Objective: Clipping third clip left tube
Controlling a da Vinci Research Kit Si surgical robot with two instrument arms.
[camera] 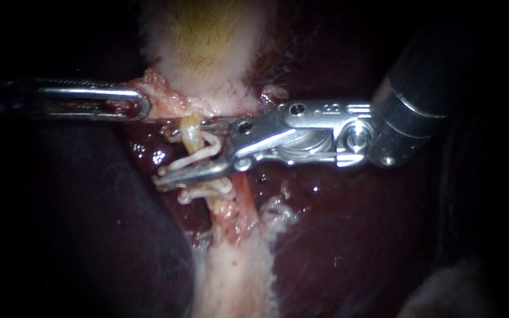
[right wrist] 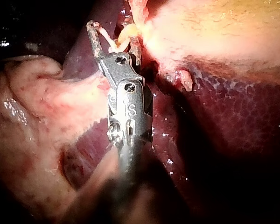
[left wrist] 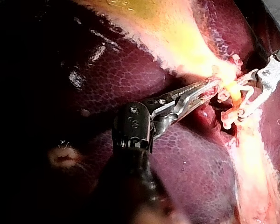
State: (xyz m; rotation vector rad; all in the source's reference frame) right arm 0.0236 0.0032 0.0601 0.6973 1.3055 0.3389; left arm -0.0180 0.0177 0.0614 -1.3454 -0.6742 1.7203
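Note:
The pale yellow left tube runs down from the gallbladder between lobes of liver. My right instrument comes in from the upper right. Its jaws stand apart on either side of this tube and hold a white clip that spans it. Lower on the same tube sits another white clip. A reddish right tube runs beside it. My left instrument is shut on the tissue at the gallbladder's neck. The right wrist view shows the clip held between the jaws.
Dark liver surrounds the tubes on both sides. A band of pale fatty tissue leads downward from the tubes. In the left wrist view the left instrument lies across the liver, close to the right instrument.

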